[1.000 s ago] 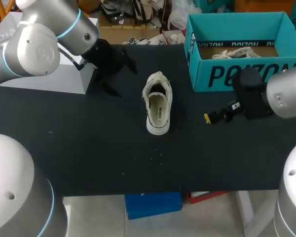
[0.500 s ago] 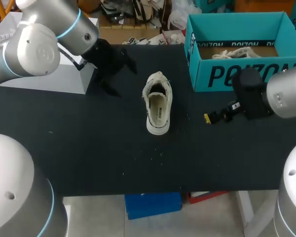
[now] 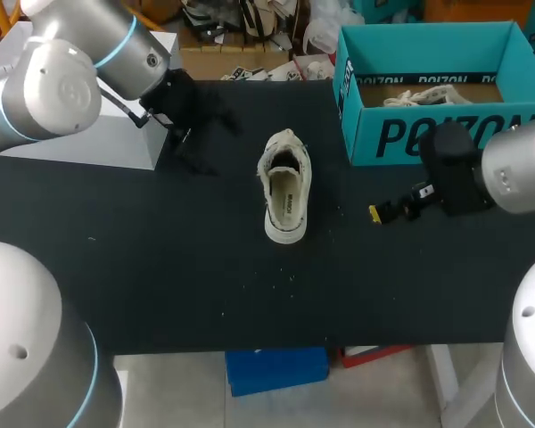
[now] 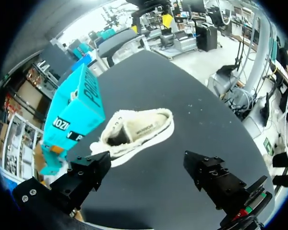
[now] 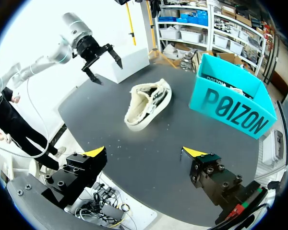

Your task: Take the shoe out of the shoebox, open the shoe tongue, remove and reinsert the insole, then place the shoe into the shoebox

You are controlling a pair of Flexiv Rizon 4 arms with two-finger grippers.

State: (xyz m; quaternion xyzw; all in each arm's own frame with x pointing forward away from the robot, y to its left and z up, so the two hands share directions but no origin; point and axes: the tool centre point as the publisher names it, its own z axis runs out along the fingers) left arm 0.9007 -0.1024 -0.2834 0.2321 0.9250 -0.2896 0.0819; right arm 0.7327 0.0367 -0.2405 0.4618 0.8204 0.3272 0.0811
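A cream low-top shoe (image 3: 285, 185) lies on the black table (image 3: 160, 267), its opening facing up and its insole showing. The teal shoebox (image 3: 401, 138) stands at the back right with a second pale shoe (image 3: 425, 95) inside. My left gripper (image 3: 216, 143) hangs open to the left of the shoe, apart from it. In the left wrist view the shoe (image 4: 137, 130) lies ahead of the open gripper (image 4: 148, 162), with the shoebox (image 4: 74, 110) beyond. My right gripper (image 3: 383, 211) is open, right of the shoe and in front of the box. It (image 5: 144, 152) holds nothing, the shoe (image 5: 146, 103) ahead of it.
A white block (image 3: 98, 138) sits on the table at the back left, just behind my left arm. The shoebox (image 5: 233, 109) takes up the back right corner. Small crumbs dot the table in front of the shoe.
My left gripper has drawn back a little to the left, away from the shoe. The shoe, box and right arm have not moved.
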